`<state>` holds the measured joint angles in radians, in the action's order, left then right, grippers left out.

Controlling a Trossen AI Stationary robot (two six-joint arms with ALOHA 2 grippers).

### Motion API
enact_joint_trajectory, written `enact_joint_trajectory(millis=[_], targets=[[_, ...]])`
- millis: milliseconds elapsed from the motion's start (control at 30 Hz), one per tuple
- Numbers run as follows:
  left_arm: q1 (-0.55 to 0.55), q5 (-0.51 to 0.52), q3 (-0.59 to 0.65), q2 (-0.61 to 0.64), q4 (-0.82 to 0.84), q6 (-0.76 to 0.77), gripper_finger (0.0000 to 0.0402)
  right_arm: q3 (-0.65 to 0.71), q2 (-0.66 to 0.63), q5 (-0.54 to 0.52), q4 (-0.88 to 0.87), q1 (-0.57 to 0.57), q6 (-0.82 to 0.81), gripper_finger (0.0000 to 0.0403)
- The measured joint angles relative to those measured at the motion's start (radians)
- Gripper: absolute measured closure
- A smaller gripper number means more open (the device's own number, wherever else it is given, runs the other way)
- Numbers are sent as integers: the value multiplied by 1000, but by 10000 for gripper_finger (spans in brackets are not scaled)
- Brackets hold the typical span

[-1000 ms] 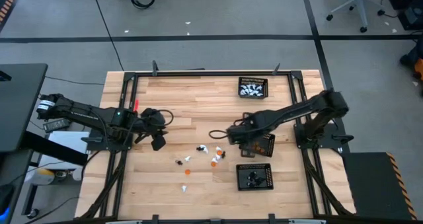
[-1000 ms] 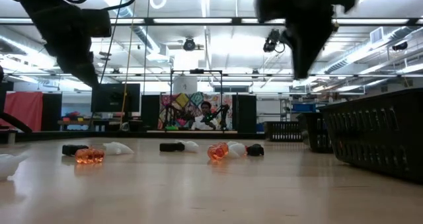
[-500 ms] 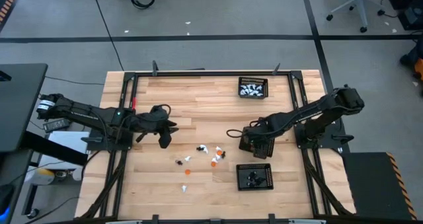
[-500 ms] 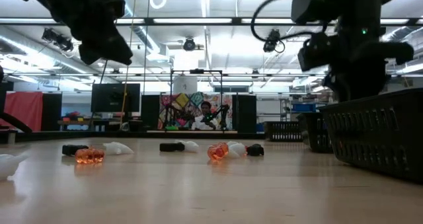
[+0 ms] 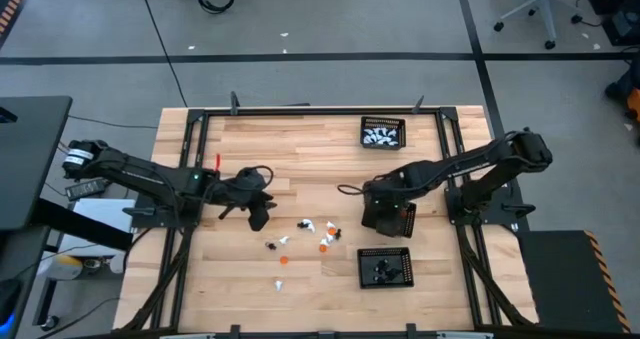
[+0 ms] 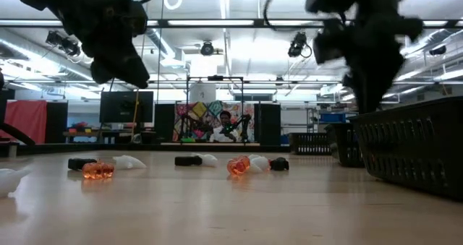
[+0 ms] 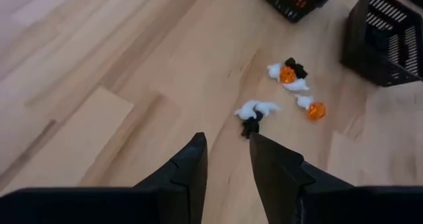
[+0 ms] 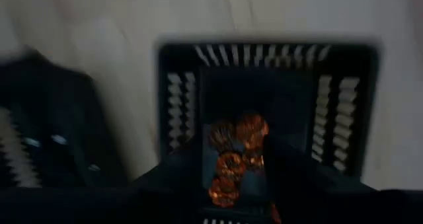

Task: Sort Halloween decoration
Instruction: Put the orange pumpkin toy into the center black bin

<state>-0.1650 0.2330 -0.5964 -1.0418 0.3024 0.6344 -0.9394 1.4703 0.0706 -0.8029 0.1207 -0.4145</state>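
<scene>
The Halloween decoration lies loose on the wooden table: small white, orange and black figures [image 5: 312, 231], with a white and a black one [image 7: 254, 113] just ahead of my left gripper. My left gripper [image 5: 262, 215] hangs open above the table left of them, with nothing between its fingers [image 7: 228, 159]. My right gripper [image 5: 372, 217] hangs, pointing down, over the left end of a black mesh tray [image 5: 405, 219] that holds orange figures [image 8: 231, 154]. Its fingers [image 8: 234, 184] stand apart above these figures. The view is blurred.
A tray with white figures [image 5: 383, 132] stands at the far side. A tray with black figures [image 5: 385, 267] stands near the front, right of the middle. More loose figures [image 5: 280, 262] lie toward the front edge. A black frame [image 5: 300, 110] rims the table.
My left gripper has gone toward the table's right, nearer to the loose figures. My right gripper has gone from near the loose figures toward the table's right edge, over the tray with orange figures, and has sunk and tipped more steeply down.
</scene>
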Motion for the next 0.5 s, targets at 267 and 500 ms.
enact_joint_trajectory(millis=[267,500], targets=[[0,-2,0,-6,1,-16,278,-205,100,-73,75,10,75,243],[0,-4,0,-6,10,-78,278,-429,338,36,137,28,191,230]])
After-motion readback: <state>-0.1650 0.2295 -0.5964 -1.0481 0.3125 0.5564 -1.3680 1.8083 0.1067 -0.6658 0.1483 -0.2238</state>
